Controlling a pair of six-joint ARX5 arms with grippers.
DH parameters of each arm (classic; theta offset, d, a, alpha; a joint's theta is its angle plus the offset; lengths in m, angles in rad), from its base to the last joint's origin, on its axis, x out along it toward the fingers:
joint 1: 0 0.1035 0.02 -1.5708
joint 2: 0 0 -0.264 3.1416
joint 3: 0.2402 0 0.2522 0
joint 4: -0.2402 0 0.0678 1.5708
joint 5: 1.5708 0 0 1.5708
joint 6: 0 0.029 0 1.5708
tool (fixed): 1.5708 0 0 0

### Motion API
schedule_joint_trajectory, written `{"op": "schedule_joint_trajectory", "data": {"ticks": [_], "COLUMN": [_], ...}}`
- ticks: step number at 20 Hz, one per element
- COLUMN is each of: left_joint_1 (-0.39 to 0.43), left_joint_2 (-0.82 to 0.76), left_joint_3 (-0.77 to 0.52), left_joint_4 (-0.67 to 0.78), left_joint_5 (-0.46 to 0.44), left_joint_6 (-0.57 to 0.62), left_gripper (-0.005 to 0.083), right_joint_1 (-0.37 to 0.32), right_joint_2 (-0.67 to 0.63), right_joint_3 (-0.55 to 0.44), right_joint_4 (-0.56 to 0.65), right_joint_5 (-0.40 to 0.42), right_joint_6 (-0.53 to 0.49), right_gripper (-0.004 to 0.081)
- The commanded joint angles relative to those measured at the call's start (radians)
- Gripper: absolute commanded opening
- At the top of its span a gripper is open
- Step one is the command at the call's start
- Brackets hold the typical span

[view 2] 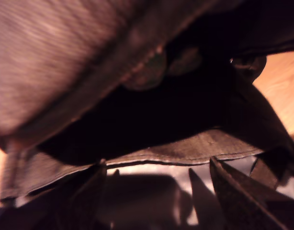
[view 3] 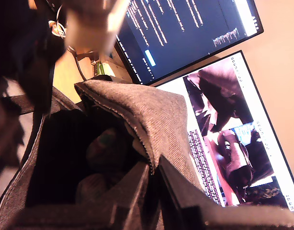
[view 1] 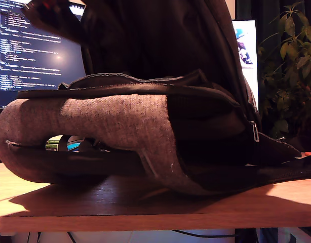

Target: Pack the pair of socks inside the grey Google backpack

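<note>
warm lamplight is falling across the wooden bench (view 1: 145, 205), where the grey google backpack (view 1: 115, 121) is lying on its side before two lit monitors (view 3: 185, 28). our second pincer (view 3: 154, 179) is pinching the bag's rim, holding the mouth open. our first pincer (view 2: 156, 191), jaws apart, is facing the dark opening. we are not seeing the socks clearly; keep the rim lifted while the first pincer works.
</note>
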Motion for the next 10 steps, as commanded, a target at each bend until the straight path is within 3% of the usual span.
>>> {"op": "schedule_joint_trajectory", "data": {"ticks": [1,3,6,7,10], "left_joint_1": [-0.002,-0.001,0.033,0.047,0.085], "left_joint_2": [-0.026,-0.040,-0.046,-0.046,-0.048], "left_joint_3": [0.002,0.002,0.002,0.002,0.002], "left_joint_4": [-0.020,-0.027,-0.031,-0.029,0.011], "left_joint_5": [-0.027,-0.065,-0.078,-0.081,-0.088], "left_joint_6": [0.034,0.055,0.072,0.082,0.083], "left_gripper": [0.0549,0.0398,0.0021,-0.0025,-0.0020], "right_joint_1": [0.014,0.006,-0.006,-0.012,-0.040], "right_joint_2": [-0.028,-0.028,-0.028,-0.028,-0.028], "right_joint_3": [0.041,0.041,0.041,0.041,0.041], "right_joint_4": [0.025,0.020,-0.032,-0.053,-0.109], "right_joint_5": [-0.007,-0.018,-0.051,-0.054,-0.089], "right_joint_6": [0.000,0.003,0.016,0.037,0.091], "right_gripper": [-0.0012,-0.0012,-0.0012,-0.0012,-0.0012]}}
